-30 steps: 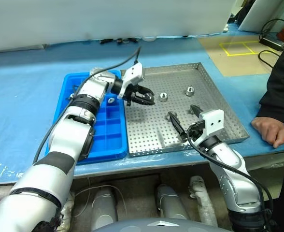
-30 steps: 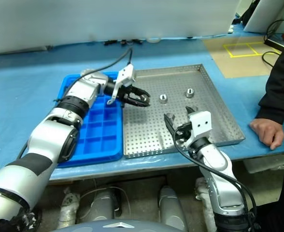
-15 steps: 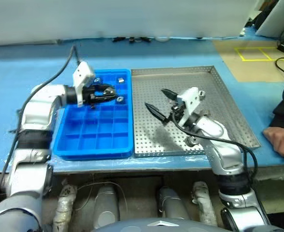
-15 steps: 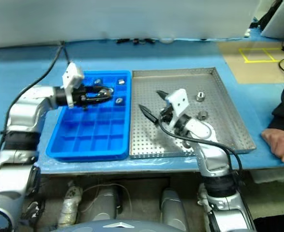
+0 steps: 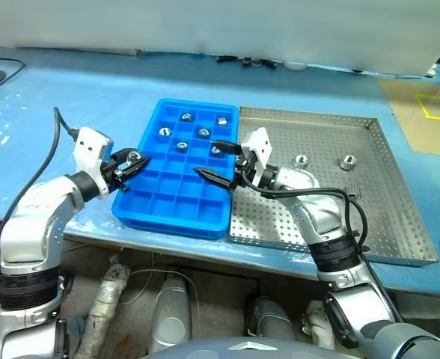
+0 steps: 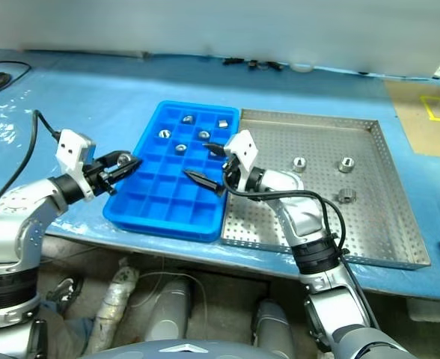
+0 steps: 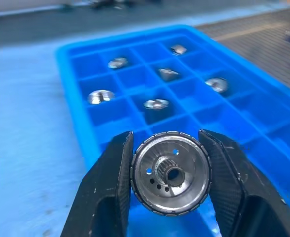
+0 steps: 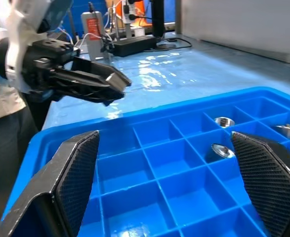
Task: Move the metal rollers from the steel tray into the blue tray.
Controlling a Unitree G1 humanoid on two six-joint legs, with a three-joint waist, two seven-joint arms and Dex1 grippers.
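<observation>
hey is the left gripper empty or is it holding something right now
Holding something. The left gripper is shut on a metal roller, clamped between both jaws beside the blue tray.

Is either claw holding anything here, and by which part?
The left claw grips one roller by its rim, a finger on each side, hole facing the camera. The right claw is open and empty.

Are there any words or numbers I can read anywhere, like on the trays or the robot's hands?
No words or numbers can be read.
Blue tray: plain, no label.
Steel tray: only holes, no writing.
Roller in the left gripper: no marking.
Red device behind: its label is too small to read.
</observation>
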